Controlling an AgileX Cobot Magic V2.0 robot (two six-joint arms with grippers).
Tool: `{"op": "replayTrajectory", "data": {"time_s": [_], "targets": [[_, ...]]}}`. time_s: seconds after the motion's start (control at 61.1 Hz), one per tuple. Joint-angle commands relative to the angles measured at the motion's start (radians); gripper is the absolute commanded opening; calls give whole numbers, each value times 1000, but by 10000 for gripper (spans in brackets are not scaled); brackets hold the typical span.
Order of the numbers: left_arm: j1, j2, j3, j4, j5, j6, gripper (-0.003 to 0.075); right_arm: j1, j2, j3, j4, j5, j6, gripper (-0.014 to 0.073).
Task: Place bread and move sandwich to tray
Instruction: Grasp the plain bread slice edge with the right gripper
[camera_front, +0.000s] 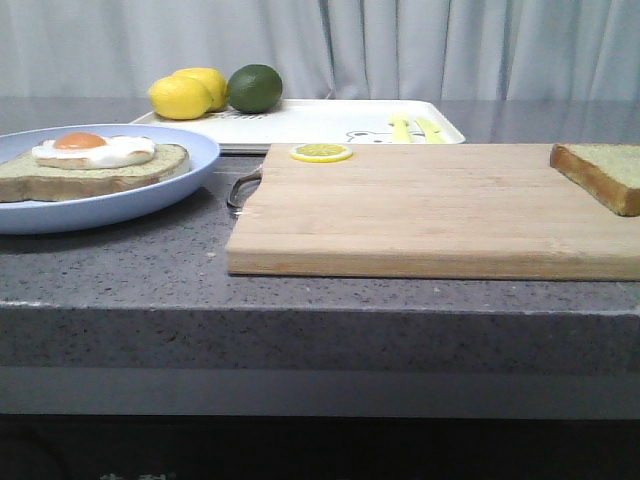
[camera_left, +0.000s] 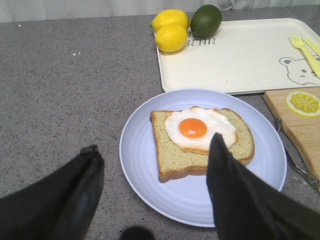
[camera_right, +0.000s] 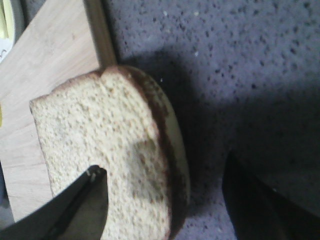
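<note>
1. The bread lies flat at the far right corner of the cutting board, partly cut off by the frame edge in the front view.
2. The right tool is seen open in the right wrist view, holding nothing. One finger is over the slice's crumb, the other is out over the grey surface beyond the crust. The crust edge sits between the fingers, so the bread is directly under this tool.
3. The slice overhangs the board's right edge in the right wrist view; the brown crust side faces the bare surface.
4. The left tool is open and empty, hovering above the near edge of the blue plate.
5. The sandwich base with fried egg rests on that plate at the left of the scene, well apart from the bread.
6. The tray stands behind the board, with two lemons and an avocado at its far left corner. A lemon slice lies on the board's far edge.
7. Judgement: the right arm is the nearer one for the bread; after the grasp the slice must be carried left across the board to the egg slice.
</note>
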Motion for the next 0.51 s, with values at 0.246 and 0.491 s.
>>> {"op": "replayTrajectory", "data": {"time_s": [0.246, 0.491], "targets": [[-8, 4, -27, 2, -80, -1, 439, 12, 34, -46, 81, 147, -44, 505], [-8, 4, -27, 2, -80, -1, 439, 72, 27, -46, 36, 148, -37, 505]]}}
